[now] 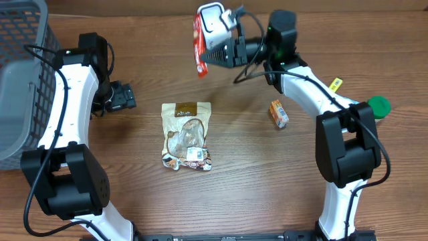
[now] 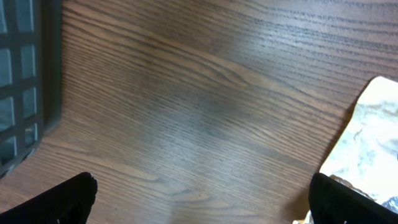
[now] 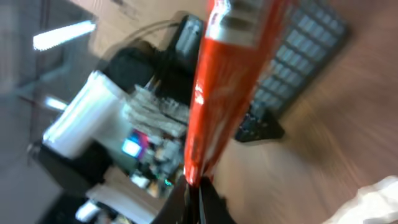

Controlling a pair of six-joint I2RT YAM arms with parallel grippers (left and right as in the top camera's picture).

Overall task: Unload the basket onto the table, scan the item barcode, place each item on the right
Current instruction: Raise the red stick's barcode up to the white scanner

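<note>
Red packet (image 1: pixel 198 47) hung closest to the overhead lens, raised well above the wood and beyond the far edge of the tan snack bag (image 1: pixel 187 134) that lay flat mid-table. Its lower edge was pinched in the right gripper (image 1: pixel 204 59), whose fingers were closed tight on it. In the wrist view the packet stood up from the fingertips as a narrow, blurred red strip.

By my reading, the step in hand was the presenting one: the item was picked up and aloft, but no barcode showed on any face I could make out. A white reader could be picked out, though, just behind the packet in the overhead view. The next move probably called for turning the packet until its printed code faced the scanner, and holding it steady there.

On the left of the tan bag, the left gripper (image 1: pixel 127 99) sat low over the boards with its fingers spread wide and nothing between them.

Brown, strongly grained wood made up the table (image 1: pixel 267 194). A grey mesh basket (image 1: pixel 20 80) stood far to the bag's left, a small orange carton (image 1: pixel 279 114) to its right, and a green-capped thing (image 1: pixel 379 106) further right again.
</note>
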